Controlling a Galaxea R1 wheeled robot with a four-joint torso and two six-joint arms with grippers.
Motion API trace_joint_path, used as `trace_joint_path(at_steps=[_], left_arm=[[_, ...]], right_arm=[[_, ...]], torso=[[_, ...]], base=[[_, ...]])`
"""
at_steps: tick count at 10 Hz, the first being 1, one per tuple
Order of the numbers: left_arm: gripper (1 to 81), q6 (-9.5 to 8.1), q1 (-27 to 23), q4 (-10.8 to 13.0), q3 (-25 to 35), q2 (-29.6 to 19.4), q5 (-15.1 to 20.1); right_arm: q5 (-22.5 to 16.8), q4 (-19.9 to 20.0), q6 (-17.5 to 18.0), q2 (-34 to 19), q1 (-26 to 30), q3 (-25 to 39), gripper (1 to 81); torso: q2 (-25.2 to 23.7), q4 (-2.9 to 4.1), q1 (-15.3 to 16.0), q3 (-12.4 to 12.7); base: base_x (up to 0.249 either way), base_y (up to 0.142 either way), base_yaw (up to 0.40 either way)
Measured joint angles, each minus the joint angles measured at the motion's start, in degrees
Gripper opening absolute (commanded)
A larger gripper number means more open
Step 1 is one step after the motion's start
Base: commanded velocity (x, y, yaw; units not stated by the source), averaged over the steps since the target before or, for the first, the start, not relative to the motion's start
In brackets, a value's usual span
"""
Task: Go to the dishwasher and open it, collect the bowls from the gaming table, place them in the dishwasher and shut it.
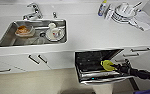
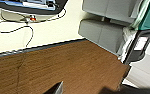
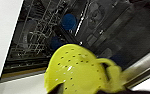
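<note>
- Counter (image 1: 91, 30): runs across the head view, above the cabinet fronts.
- Sink (image 1: 6, 37): set into the counter at left; dishes inside; faucet (image 1: 33, 12) behind it.
- Stacked dishes (image 1: 124, 12): on the counter at far right, bottle (image 1: 102, 8) just left of them.
- Dishwasher (image 1: 91, 62): below the counter, right of the sink, door (image 1: 103, 76) lowered forward.
- Bowl (image 1: 107, 65): over the open dishwasher, at the right gripper (image 1: 116, 67), its arm entering from the right.

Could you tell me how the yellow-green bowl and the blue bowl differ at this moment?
The yellow-green bowl is held by the right gripper over the open dishwasher; the blue bowl already sits inside among the racks. The yellow-green one has small holes and a handle; the blue one looks plain. Both are round.
</note>
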Motion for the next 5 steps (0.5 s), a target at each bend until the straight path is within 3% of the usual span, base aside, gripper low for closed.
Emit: trace_joint_path(at_steps=[1, 3, 5], left_arm=[[81.1, 1.16, 0.9, 0.0, -1.3, 1.2, -0.2], [81.1, 1.17, 0.8, -0.3, -3.8, 1.7, -0.5], [81.1, 0.98, 0.1, -2.1, -8.1, 3.1, -0.8]], right_arm=[[-0.2, 0.2, 1.8, 1.6, 1.1, -1.5, 81.1], [-0.4, 0.4, 4.7, 1.5, 2.9, -2.0, 81.1], [-1.4, 0.4, 6.7, -3.4, 2.9, -0.3, 81.1]], torso=[[0.0, 0.0, 0.0, 0.0], [0.0, 0.0, 0.0, 0.0], [0.0, 0.0, 0.0, 0.0]], base=[[0.0, 0.0, 0.0], [0.0, 0.0, 0.0], [0.0, 0.0, 0.0]])
